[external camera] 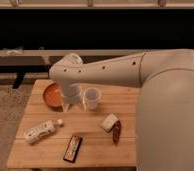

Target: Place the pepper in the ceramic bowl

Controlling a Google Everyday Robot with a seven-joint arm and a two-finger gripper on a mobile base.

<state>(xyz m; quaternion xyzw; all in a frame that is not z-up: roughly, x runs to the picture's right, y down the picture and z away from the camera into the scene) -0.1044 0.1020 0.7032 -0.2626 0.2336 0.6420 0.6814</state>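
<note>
One pepper [116,131]; one bowl [52,95]; one cup [92,98]; one white lump [109,122]; one bar [73,148]; one bottle [39,132]; one surface [92,141]; one claw [73,104], jaws apart, at its twelve o'clock, between bowl and cup.

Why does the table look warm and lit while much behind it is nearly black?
In the camera view, light reaches mainly the foreground: the pale wooden table glows warm, the background is mostly unlit. The large white arm is brightest. The gripper hangs open in softer light between the shallow orange-red ceramic bowl and small white cup. The slim dark red pepper shows no glare.
</note>
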